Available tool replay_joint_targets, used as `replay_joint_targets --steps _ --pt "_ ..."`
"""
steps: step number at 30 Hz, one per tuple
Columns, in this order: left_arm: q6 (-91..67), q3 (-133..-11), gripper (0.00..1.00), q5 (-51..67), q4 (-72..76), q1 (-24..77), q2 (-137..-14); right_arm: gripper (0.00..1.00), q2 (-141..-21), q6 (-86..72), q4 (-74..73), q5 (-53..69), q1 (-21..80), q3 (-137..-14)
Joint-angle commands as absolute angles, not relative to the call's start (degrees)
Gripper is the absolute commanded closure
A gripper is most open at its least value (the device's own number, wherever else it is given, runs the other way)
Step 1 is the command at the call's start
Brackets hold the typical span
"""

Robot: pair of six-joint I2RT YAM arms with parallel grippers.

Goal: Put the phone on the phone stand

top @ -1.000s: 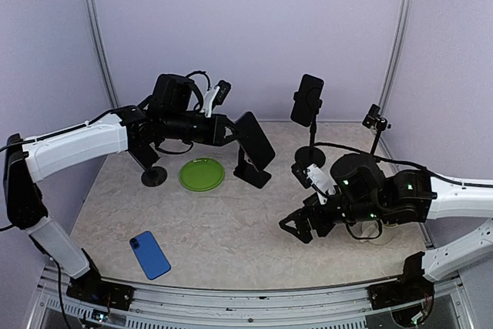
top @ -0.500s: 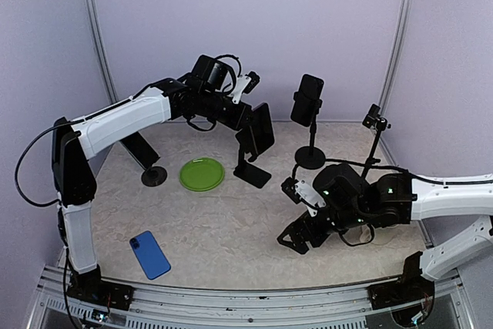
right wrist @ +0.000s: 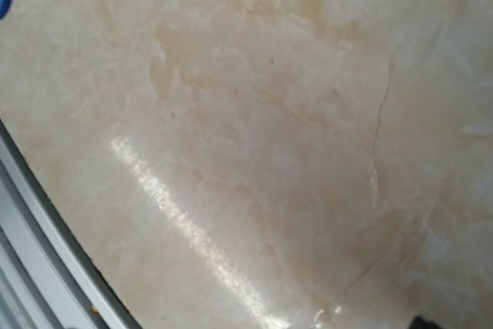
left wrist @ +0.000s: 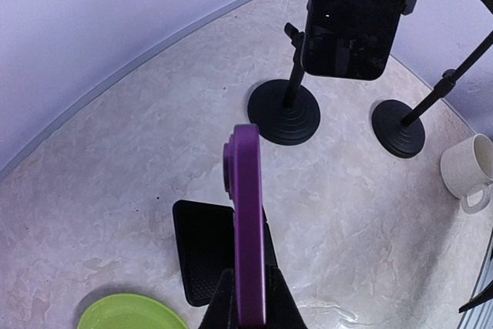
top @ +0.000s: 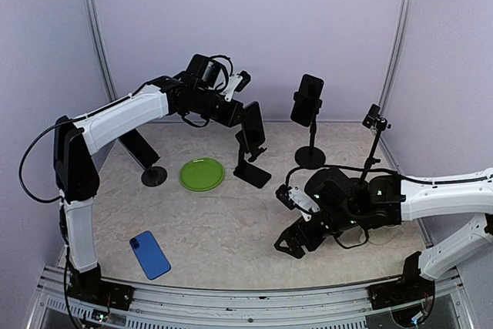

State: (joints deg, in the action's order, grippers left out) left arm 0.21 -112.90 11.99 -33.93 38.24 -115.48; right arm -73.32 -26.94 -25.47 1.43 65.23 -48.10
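Left gripper (left wrist: pixel 247 302) clamps one end of the purple phone (left wrist: pixel 246 213), holding it roughly upright over the black phone stand (left wrist: pixel 202 256); whether the phone touches the cradle yet cannot be told. The placing step appears to be in hand. By the look of it, the next move calls for leaning the phone back to match the stand's slope, lowering it until its bottom edge meets the lip, and only then letting go.

Right gripper (top: pixel 296 239) hovers low over the table (top: pixel 231 229), well to the right of the stand and nearer the arms' bases. Its jaws look spread with nothing between them, and its own camera shows mostly table surface.

Just left of the stand lies a green plate (top: pixel 202 174) with nothing on it. Behind the stand and to its right, a pole mount (top: pixel 310 152) grips a black phone (top: pixel 307 100). Farther right of the stand sits a white mug (left wrist: pixel 468 166), its inside hidden. A blue phone (top: pixel 149 254) lies flat well to the stand's front left.
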Motion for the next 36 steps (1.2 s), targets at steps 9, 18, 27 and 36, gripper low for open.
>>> replay_joint_targets --steps 9,18,27,36 --pt "-1.4 -115.2 1.0 15.9 -30.8 37.0 -118.3 0.09 -74.5 -26.7 -24.7 3.2 64.7 -49.7" --pt "-2.2 -115.0 1.0 17.4 -31.2 36.5 -118.1 0.09 -75.0 -26.7 -24.2 3.0 64.7 -49.7" --pt "-2.9 -115.0 1.0 17.1 -31.1 34.2 -116.8 0.09 -75.7 -24.9 -24.0 3.3 64.7 -50.1" --pt "-4.5 -115.0 1.0 19.3 -31.1 33.3 -115.2 0.09 -76.9 -24.6 -23.7 4.3 64.7 -50.5"
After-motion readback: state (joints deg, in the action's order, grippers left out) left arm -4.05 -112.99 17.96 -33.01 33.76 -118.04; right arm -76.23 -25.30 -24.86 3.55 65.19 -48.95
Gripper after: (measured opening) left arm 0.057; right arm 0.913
